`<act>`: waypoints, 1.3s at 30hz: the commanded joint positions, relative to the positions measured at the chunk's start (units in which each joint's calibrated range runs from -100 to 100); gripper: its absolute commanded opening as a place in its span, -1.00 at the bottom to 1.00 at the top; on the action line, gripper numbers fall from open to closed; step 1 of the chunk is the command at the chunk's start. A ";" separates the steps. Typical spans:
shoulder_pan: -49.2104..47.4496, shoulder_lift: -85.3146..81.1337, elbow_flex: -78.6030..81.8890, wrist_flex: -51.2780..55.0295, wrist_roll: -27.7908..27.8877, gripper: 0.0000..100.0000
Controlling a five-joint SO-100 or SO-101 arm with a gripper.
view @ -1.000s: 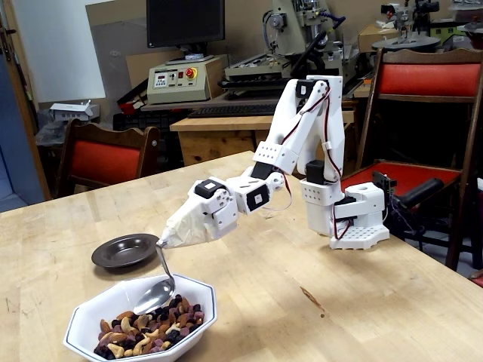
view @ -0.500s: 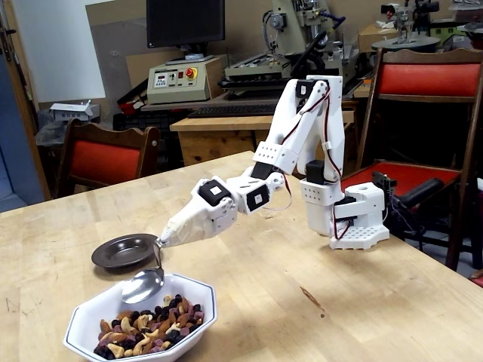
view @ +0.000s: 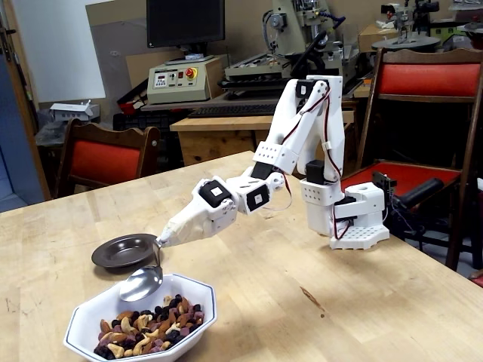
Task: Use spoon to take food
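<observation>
In the fixed view my white gripper (view: 167,237) is shut on the taped top end of the silver spoon (view: 143,281). The spoon hangs down with its oval bowl just above the far rim of the white octagonal bowl (view: 198,290). Its bowl looks empty. The food (view: 147,328), tan curved nuts mixed with dark purple and black bits, fills the white bowl. The arm reaches left and down from its white base (view: 355,219).
A small dark metal dish (view: 121,251) sits empty on the wooden table just behind the spoon. Red-seated wooden chairs (view: 102,158) stand at the table's far edge. Workshop machines and a monitor lie beyond.
</observation>
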 commanded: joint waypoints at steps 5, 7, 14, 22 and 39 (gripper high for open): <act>-0.49 5.31 -3.60 -1.36 -0.05 -0.92; -0.49 8.13 -3.60 -2.07 -0.05 -0.92; -0.42 15.06 -3.69 -10.69 0.00 -0.92; -0.49 16.26 -3.69 -14.72 -0.05 -0.92; -0.64 16.35 -3.42 -15.19 -0.10 -0.92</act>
